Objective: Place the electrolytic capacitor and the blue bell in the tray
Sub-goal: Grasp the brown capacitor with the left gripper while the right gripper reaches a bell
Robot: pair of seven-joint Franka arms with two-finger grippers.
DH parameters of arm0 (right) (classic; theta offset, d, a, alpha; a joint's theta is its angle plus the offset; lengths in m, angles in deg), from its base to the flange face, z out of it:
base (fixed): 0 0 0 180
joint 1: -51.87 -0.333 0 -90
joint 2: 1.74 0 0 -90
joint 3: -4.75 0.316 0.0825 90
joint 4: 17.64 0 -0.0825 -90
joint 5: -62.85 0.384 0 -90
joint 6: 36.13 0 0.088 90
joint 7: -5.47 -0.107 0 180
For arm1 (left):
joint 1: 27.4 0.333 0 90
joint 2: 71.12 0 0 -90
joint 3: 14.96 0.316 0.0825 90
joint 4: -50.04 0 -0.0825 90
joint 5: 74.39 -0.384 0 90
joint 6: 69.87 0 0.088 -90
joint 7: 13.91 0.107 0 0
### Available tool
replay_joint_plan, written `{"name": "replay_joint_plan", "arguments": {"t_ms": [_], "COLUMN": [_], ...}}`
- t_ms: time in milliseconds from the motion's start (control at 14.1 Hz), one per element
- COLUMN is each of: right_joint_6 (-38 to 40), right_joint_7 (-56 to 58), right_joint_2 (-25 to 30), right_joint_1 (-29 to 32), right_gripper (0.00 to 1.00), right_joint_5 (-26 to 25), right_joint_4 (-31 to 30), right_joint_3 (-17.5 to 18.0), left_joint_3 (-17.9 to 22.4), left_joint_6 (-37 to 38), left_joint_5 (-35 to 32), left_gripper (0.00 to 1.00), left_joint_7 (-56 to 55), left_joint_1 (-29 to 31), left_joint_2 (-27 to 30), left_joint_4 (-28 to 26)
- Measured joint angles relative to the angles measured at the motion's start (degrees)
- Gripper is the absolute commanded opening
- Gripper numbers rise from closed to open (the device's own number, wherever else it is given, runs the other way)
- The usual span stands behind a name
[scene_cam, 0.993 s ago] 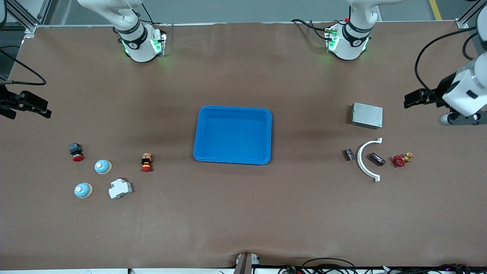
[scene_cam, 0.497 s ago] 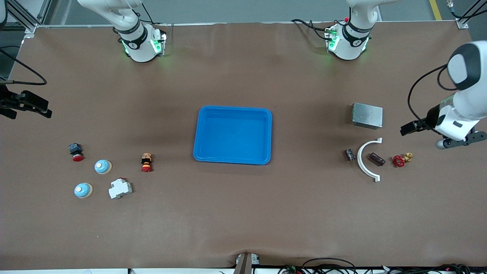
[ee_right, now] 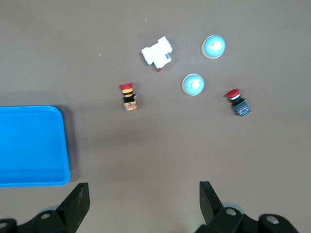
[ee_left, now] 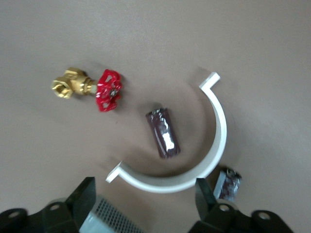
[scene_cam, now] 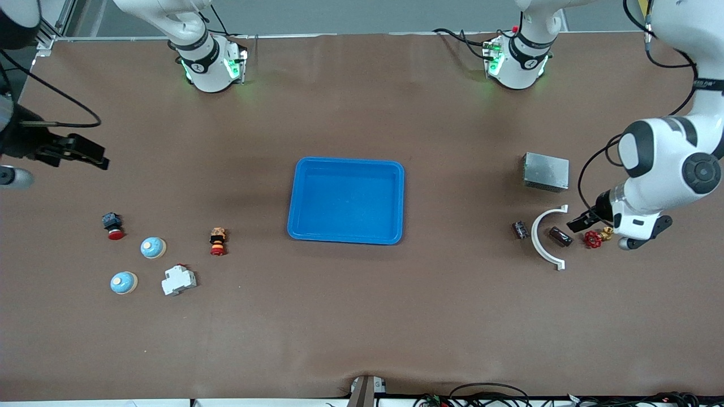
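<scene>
Clock directions are read on the front view, twelve toward the robots' bases.

At the right arm's end of the desk (scene_cam: 362, 339), the right hand (scene_cam: 85, 157) hangs over bare surface, its fingers (ee_right: 77, 204) spread wide and holding nothing. Two blue bells sit at about five o'clock from it: the upper blue bell (scene_cam: 153, 247) and the lower blue bell (scene_cam: 124, 282). Around them lie a red push button (scene_cam: 112, 225), a white breaker (scene_cam: 179, 280) and an orange-bodied stop switch (scene_cam: 218, 241). This hand is by far the nearer one to the bells.

The tray (scene_cam: 346, 160) lies mid-desk with nothing in it, so neither part has been placed.

At the left arm's end, a small dark part (scene_cam: 520, 229) sits just outside a white curved bracket (scene_cam: 535, 236), and a grey metal box (scene_cam: 546, 171) lies at about twelve o'clock from that bracket. I take the maroon cylinder inside the curve to be the electrolytic capacitor (scene_cam: 560, 236). Its long axis runs from about ten to four o'clock. A red-handled brass valve (scene_cam: 594, 238) lies just beside it.

The left hand (scene_cam: 580, 221) is over the desk by the valve, almost fully open and empty. The capacitor lies at about eight o'clock from it. In the left wrist view the cylinder (ee_left: 164, 133) lies roughly square to the line between the fingers (ee_left: 82, 199). A short descent should let them close across its width, though the bracket may crowd them.
</scene>
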Motion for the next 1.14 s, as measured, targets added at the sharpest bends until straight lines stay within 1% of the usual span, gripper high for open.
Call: {"name": "replay_joint_plan", "arguments": {"t_ms": [71, 213, 284, 355, 426, 568, 639, 709, 780, 851, 1135], "right_joint_6": [-0.89, -4.57, -5.62, -6.93, -9.18, -12.37, -13.1, -13.34, -13.39, -13.4, -13.29], "right_joint_7": [-0.46, -0.41, -0.01, 0.38, 0.53, 0.54, 0.54, 0.55, 0.55, 0.56, 0.58], "right_joint_2": [-0.02, -0.21, -0.51, -1.21, -2.56, -6.54, -8.18, -9.36, -10.26, -11.12, -13.48], "right_joint_1": [-0.5, -0.89, -1.16, -1.58, -2.17, -3.3, -3.55, -3.6, -3.6, -3.57, -3.25], "right_gripper": [1.0, 1.0, 1.0, 1.0, 1.0, 1.0, 1.0, 1.0, 1.0, 1.0, 1.0], "right_joint_5": [0.35, 1.27, 1.38, 1.38, 1.38, 1.37, 1.36, 1.36, 1.35, 1.34, 1.34], "right_joint_4": [-0.57, -0.99, -1.05, -1.23, -1.61, -1.92, -1.9, -1.88, -1.87, -1.87, -1.9], "right_joint_3": [0.05, 0.09, 0.1, 0.1, 0.12, 0.13, 0.13, 0.12, 0.04, -0.11, -0.61], "left_joint_3": [0.01, 0.04, 0.06, 0.08, 0.09, 0.1, 0.1, 0.1, 0.1, 0.09, 0.07], "left_joint_6": [-1.88, -5.02, -6.04, -7.16, -8.34, -11.29, -12.69, -13.66, -14.12, -14.34, -14.4], "left_joint_5": [0.0, 0.0, 0.0, 0.0, 0.0, 0.0, 0.0, 0.0, 0.0, 0.0, 0.0], "left_gripper": [0.82, 0.78, 0.75, 0.7, 0.6, 0.59, 0.56, 0.38, 0.1, 0.0, 0.0], "left_joint_7": [-0.55, -0.89, -1.04, -1.38, -1.88, -2.45, -2.53, -2.58, -2.61, -2.61, -2.63], "left_joint_1": [0.09, 0.25, 0.31, 0.4, 0.48, 0.5, 0.5, 0.5, 0.5, 0.49, 0.5], "left_joint_2": [-1.48, -3.88, -4.86, -5.66, -6.45, -8.08, -8.88, -9.57, -10.07, -10.35, -9.59], "left_joint_4": [0.0, 0.0, 0.01, 0.01, 0.02, 0.02, 0.02, 0.02, 0.04, 0.06, 0.49]}}
